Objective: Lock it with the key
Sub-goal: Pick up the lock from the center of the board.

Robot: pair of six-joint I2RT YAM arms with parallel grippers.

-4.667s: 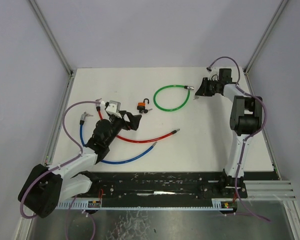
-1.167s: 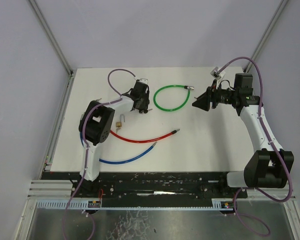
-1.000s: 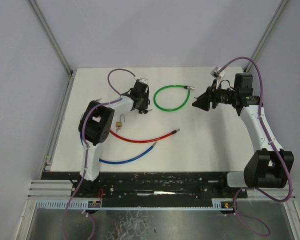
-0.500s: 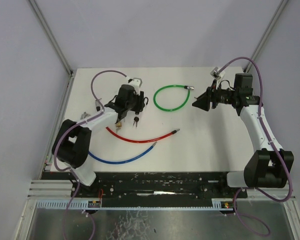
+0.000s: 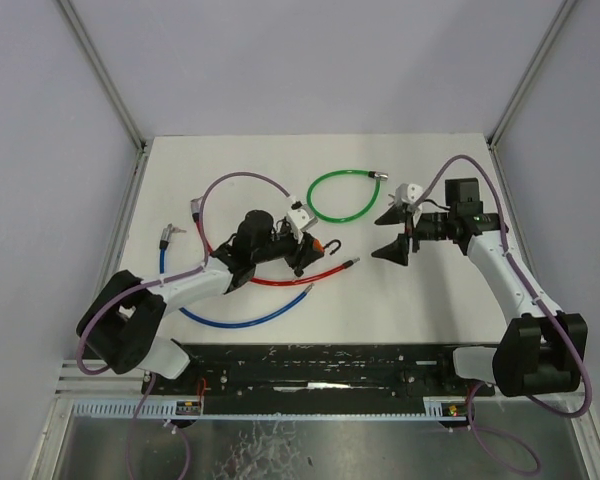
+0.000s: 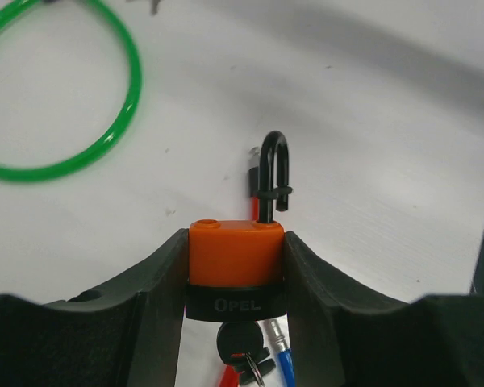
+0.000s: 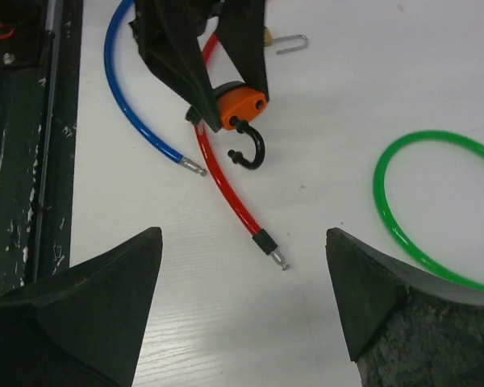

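Note:
An orange padlock [image 6: 235,254] with a black base sits clamped between the fingers of my left gripper [image 6: 235,242], held above the table. Its black shackle [image 6: 273,173] stands open, swung out of the body. A black-headed key [image 6: 240,347] with a ring hangs from the keyhole underneath. In the top view the left gripper [image 5: 302,250] holds the padlock [image 5: 308,243] over the red cable, mid-table. My right gripper [image 5: 385,235] hovers to the right of it, open and empty, pointing at the padlock [image 7: 240,105]. Its wide-spread fingers [image 7: 105,314] frame the red cable's end.
A red cable [image 5: 280,280] and a blue cable [image 5: 240,320] lie under and near the left gripper. A green cable loop [image 5: 345,195] rests farther back. A small brass padlock with a silver shackle [image 7: 290,42] lies beyond the left gripper.
My left arm has carried the orange padlock from the back left toward the table's middle. The right gripper has swung left and nearer, and its jaws have spread wider.

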